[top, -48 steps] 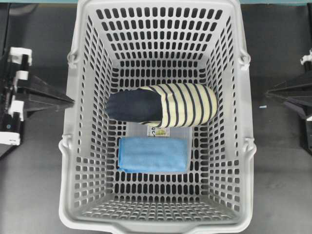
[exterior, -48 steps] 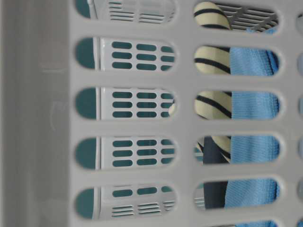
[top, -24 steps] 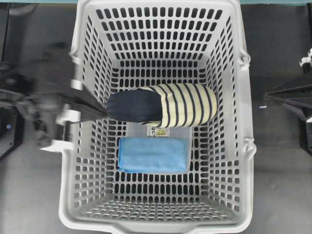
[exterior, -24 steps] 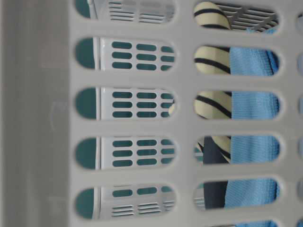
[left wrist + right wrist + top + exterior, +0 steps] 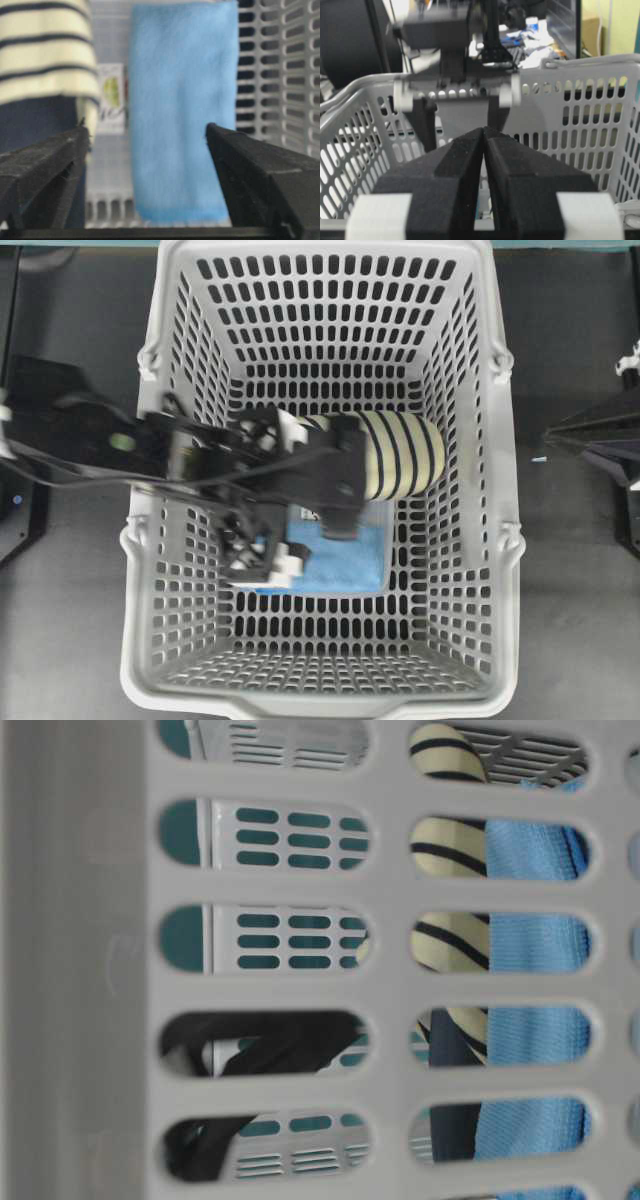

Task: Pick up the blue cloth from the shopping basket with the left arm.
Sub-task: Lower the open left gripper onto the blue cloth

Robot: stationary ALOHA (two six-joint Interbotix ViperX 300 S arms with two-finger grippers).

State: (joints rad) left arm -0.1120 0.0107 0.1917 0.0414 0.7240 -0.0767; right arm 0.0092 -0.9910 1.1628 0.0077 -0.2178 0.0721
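Overhead: the left arm [image 5: 150, 445] reaches into the shopping basket [image 5: 480, 540], above the blue cloth [image 5: 350, 565] beside the striped bundle [image 5: 400, 455]. Left wrist view: left claw [image 5: 147, 135] spread wide, empty, straddling the cloth. Right wrist view: right claw [image 5: 484, 132] clenched, empty, outside the basket.

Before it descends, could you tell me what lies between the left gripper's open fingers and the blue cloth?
Nothing: in the left wrist view the left gripper frames the blue cloth unobstructed.
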